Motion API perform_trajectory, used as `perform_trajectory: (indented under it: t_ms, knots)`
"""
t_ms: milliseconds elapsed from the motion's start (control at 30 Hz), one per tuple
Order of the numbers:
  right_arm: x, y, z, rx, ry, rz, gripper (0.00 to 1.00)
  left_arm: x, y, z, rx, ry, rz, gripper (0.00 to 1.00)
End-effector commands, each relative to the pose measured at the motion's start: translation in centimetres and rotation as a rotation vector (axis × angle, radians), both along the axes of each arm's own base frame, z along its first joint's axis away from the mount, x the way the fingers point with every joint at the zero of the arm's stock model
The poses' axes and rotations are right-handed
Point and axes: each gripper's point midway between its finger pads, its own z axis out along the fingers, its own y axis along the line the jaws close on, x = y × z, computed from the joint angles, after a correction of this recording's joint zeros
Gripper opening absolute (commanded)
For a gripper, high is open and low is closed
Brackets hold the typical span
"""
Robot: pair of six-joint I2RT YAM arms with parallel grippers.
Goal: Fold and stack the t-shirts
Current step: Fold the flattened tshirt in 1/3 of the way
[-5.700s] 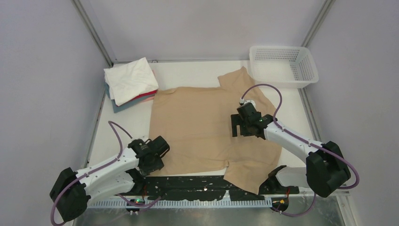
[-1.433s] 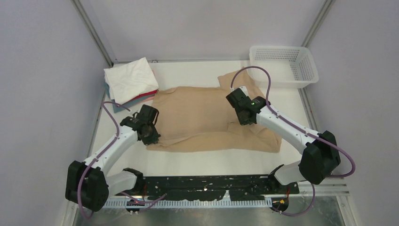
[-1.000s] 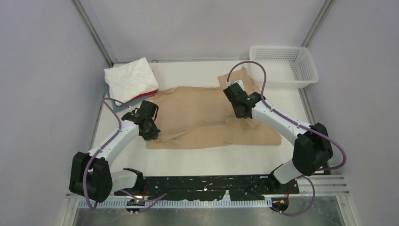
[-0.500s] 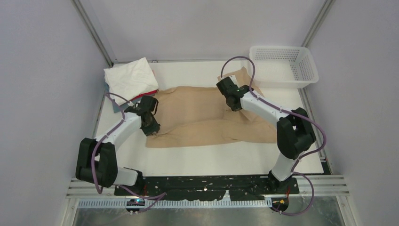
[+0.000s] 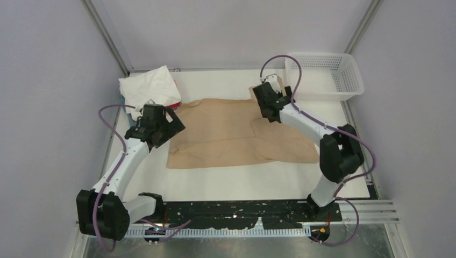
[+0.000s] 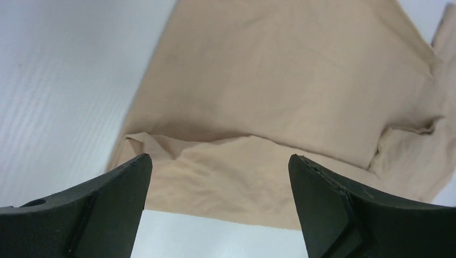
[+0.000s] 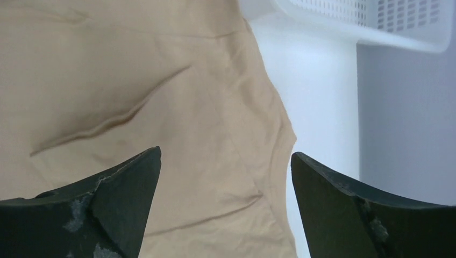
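Jaws wide apart and empty, the left gripper (image 5: 163,127) hovers at the left end of the tan t-shirt (image 5: 231,137), its arm stretched up the left side of the table (image 5: 231,183), beside the stack of folded t-shirts (image 5: 148,91). The tan t-shirt lies folded mid-table, long axis left to right, one sleeve pointing away toward the basket (image 5: 322,72). Over that far right part the right gripper (image 5: 270,109) gapes empty too, arm sharply bent at the elbow.

White mesh basket (image 5: 348,75), far right corner of white table (image 5: 236,183), possibly against wall
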Motion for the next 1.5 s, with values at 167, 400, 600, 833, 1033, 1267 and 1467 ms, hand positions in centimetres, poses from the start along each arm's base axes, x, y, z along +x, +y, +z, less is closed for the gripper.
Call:
perform_trajectory:
  t_ms: [167, 400, 600, 833, 1033, 1267, 1467]
  knots:
    - [-12.6, 2.5, -4.1, 0.585, 0.145, 0.039, 0.95, -2.1, -9.6, -3.3, -0.188, 0.037, -0.406, 1.0]
    - [-13.0, 2.0, -9.7, 0.673, 0.257, 0.011, 0.95, -3.2, -9.7, -9.0, -0.195, 0.185, -0.383, 1.0]
    - [-10.9, -1.0, -13.0, 0.719, 0.296, -0.135, 0.95, -4.1, -6.8, -10.9, -0.067, 0.279, -0.302, 1.0]
    - [-9.4, -5.4, -11.9, 0.636, 0.245, -0.292, 0.95, -5.6, -3.6, -11.7, 0.033, 0.315, -0.229, 1.0]
    - [-12.9, -5.6, -13.1, 0.649, 0.317, -0.316, 0.95, -6.5, -4.3, -11.3, -0.022, 0.318, -0.26, 1.0]
    - [-19.1, -4.8, -13.2, 0.712, 0.431, -0.297, 0.95, -10.2, -5.9, -12.4, -0.106, 0.369, -0.317, 1.0]
    - [-23.6, -5.1, -11.7, 0.694, 0.462, -0.317, 0.95, -14.2, -6.1, -12.8, -0.107, 0.426, -0.311, 1.0]
